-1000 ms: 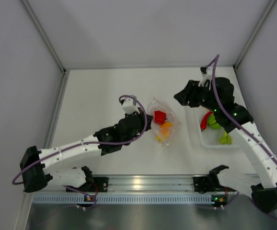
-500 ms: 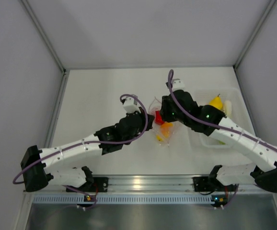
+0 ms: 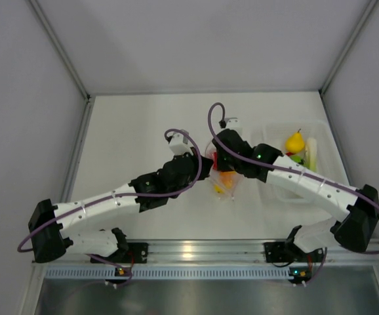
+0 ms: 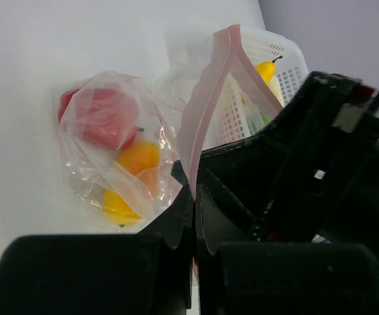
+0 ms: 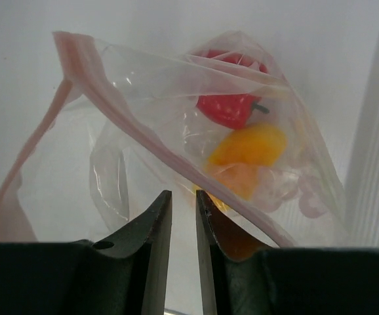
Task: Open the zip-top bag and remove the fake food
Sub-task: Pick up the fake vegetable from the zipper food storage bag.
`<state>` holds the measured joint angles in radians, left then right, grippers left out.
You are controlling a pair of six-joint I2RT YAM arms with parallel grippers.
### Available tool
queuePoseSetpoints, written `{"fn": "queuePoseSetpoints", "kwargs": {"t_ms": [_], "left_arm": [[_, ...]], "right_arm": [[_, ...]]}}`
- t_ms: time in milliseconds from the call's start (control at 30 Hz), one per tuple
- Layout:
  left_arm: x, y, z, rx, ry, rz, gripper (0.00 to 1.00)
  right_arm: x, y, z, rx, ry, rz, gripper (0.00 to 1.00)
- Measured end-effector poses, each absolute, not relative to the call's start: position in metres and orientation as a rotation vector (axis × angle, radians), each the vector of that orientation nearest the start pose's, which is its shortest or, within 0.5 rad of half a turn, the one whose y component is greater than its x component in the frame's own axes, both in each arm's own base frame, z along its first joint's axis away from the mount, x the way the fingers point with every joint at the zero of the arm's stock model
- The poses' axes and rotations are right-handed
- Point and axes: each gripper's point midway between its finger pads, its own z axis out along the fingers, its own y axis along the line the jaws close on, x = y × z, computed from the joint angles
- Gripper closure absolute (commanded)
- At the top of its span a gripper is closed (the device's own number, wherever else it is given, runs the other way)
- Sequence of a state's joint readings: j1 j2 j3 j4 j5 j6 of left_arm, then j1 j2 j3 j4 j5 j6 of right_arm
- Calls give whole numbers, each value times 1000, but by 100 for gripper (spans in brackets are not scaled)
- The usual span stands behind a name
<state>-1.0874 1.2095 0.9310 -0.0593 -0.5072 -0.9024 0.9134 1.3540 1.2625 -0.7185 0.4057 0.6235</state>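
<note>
Bag (image 5: 143,85) mouth open, left pincer (image 4: 195,191) clamped on its rim; right pincer (image 5: 183,195) narrowly parted, apparently empty; some food (image 5: 232,108) inside, some in tray (image 4: 288,56).

a flat white counter (image 3: 130,125) fills the top view, closed in by pale grey walls (image 3: 202,39) on three sides. a rigid translucent white rectangular tray (image 3: 275,133) with latticed sides sits on the counter's right part. a silver aluminium rail (image 3: 196,249) runs along the near edge
</note>
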Motion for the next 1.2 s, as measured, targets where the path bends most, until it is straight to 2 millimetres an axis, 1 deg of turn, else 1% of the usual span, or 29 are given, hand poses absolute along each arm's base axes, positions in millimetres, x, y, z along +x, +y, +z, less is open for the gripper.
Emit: {"fn": "queuePoseSetpoints", "kwargs": {"t_ms": [200, 400, 533, 733, 833, 967, 1033, 1133, 1200], "left_arm": [[235, -331, 250, -187, 1946, -908, 100], [238, -329, 248, -200, 1945, -902, 100], [238, -329, 248, -205, 1945, -903, 100], [235, -329, 253, -222, 1929, -943, 100], [235, -328, 255, -225, 1924, -949, 100], [235, -329, 256, -229, 1920, -957, 100], [234, -329, 256, -228, 1922, -962, 100], [232, -332, 256, -224, 1930, -984, 100], [228, -335, 254, -221, 1939, -1009, 100]], "right_arm": [[259, 260, 177, -104, 2372, 261, 83], [263, 257, 156, -66, 2395, 200, 83], [263, 251, 142, -46, 2406, 169, 85], [260, 237, 115, -21, 2435, 127, 85], [260, 232, 108, -16, 2446, 108, 85], [264, 233, 104, -7, 2445, 112, 87], [268, 233, 98, 2, 2446, 109, 87], [270, 226, 85, 21, 2460, 85, 90], [271, 222, 80, 36, 2461, 77, 91]]}}
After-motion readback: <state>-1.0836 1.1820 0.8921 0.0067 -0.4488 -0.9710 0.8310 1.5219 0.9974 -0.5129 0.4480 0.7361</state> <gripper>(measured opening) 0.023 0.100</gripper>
